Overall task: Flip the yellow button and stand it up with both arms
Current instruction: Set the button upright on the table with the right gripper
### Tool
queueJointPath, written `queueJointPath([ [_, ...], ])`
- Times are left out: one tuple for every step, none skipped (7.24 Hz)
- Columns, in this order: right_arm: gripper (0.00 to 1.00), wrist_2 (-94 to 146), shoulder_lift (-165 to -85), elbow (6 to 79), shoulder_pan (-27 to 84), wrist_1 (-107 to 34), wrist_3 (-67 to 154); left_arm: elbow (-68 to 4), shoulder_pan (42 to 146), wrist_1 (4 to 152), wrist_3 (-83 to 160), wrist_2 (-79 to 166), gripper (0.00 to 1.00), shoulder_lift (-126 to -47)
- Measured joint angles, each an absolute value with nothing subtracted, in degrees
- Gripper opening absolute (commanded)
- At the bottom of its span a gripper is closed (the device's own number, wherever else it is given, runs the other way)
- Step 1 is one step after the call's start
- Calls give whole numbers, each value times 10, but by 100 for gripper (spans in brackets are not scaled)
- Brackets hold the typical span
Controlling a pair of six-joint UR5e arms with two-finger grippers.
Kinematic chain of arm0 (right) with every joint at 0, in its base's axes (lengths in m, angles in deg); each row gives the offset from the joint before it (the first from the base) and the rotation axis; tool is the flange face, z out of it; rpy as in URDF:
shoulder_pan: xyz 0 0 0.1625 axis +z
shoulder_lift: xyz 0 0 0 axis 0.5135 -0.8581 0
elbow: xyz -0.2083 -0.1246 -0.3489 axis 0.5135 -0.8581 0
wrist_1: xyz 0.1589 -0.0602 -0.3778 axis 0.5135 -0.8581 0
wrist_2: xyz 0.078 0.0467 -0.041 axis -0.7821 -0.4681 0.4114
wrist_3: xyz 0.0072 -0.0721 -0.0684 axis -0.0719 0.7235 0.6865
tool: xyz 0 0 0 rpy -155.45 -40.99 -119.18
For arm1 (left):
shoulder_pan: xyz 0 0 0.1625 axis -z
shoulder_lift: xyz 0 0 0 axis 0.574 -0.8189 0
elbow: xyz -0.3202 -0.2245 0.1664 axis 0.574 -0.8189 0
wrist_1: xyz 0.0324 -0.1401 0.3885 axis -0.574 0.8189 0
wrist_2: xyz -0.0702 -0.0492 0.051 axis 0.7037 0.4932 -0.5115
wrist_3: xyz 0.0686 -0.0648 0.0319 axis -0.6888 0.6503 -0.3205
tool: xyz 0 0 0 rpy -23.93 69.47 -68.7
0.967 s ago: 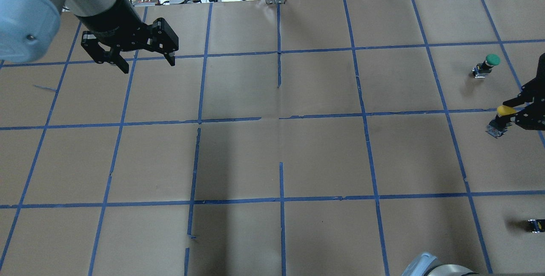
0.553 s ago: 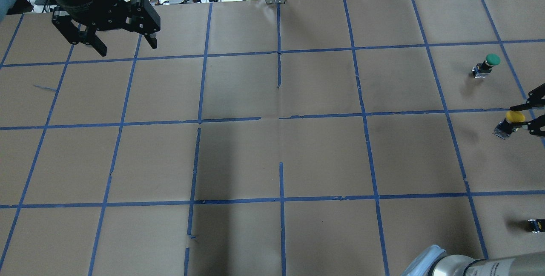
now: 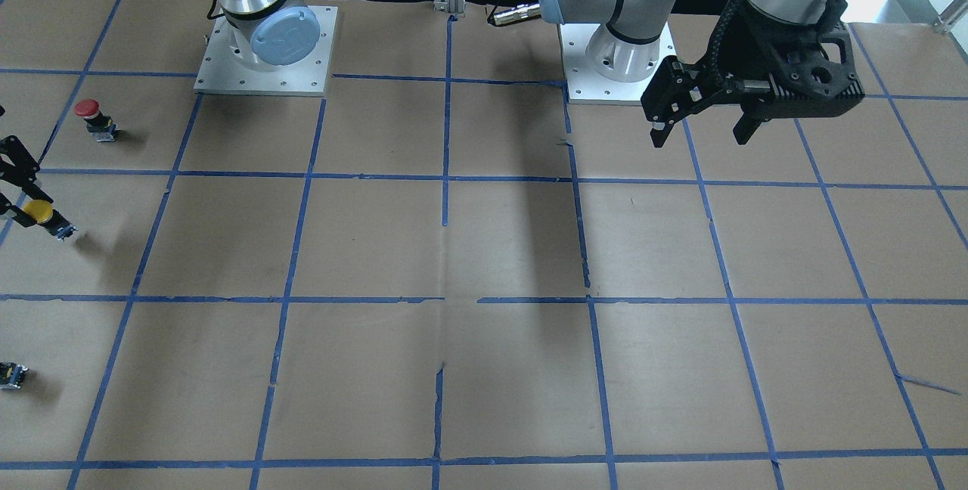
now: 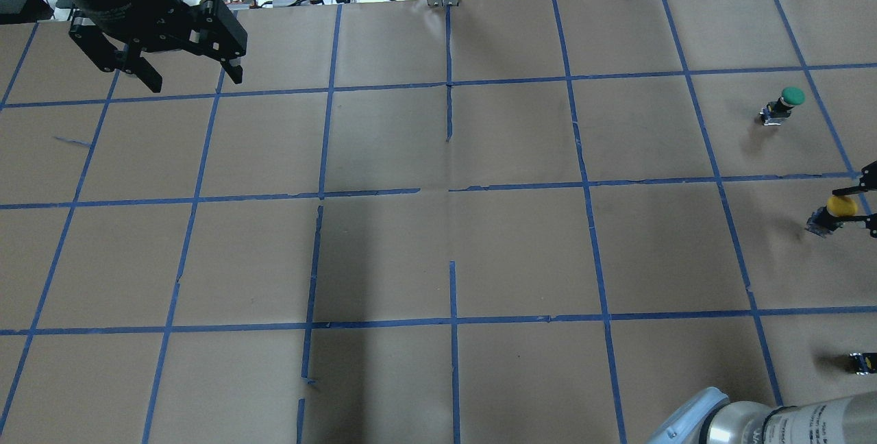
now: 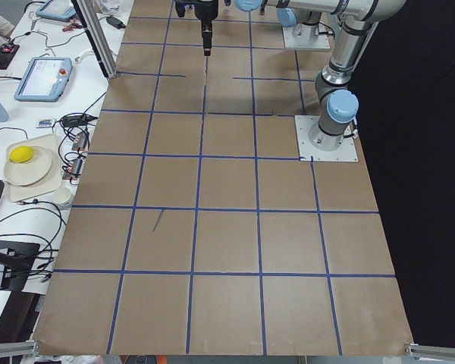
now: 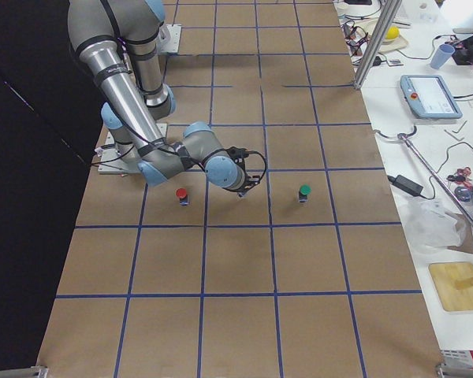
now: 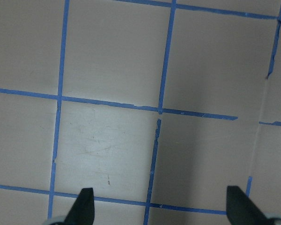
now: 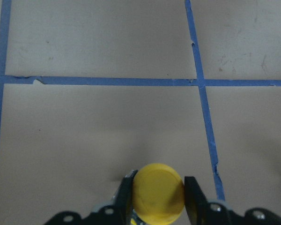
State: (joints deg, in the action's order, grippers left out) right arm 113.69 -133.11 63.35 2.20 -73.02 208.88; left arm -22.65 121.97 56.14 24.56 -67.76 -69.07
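In the front-facing view the yellow button (image 3: 37, 211), a round yellow cap on a short black body with a silvery foot, is cap-up near the end of the worktop (image 3: 514, 248) on the robot's right, about midway between the long edges. It is pinched between the fingers of the right gripper (image 3: 29, 209). A red-capped button (image 3: 91, 115) stands apart from it toward the robot's edge, and the left gripper (image 3: 699, 139) hangs high toward the other end, fingers spread, holding nothing. Overhead, the red cap falls outside the frame, but a green-capped button (image 4: 788, 102) shows toward the far edge. The left-end view stops short of the yellow button. The right-end view alone has red and green caps together (the gripper hides the yellow one). The left wrist sees parted fingertips over bare worktop; the right wrist sees both fingers hugging the yellow cap.
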Motion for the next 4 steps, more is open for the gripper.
queueJointPath([
  [24, 1136, -1324, 634, 15, -729, 2112, -229, 1220, 562, 240, -676, 100, -690],
  [24, 1134, -1320, 634, 12, -729, 2122, -230, 1219, 562, 234, -675, 100, -689],
  [31, 1133, -1317, 635, 11, -728, 2127, -231, 1219, 562, 229, -675, 100, -689],
  [67, 1132, -1315, 636, 11, -728, 2132, -231, 1219, 562, 226, -674, 100, -689],
])
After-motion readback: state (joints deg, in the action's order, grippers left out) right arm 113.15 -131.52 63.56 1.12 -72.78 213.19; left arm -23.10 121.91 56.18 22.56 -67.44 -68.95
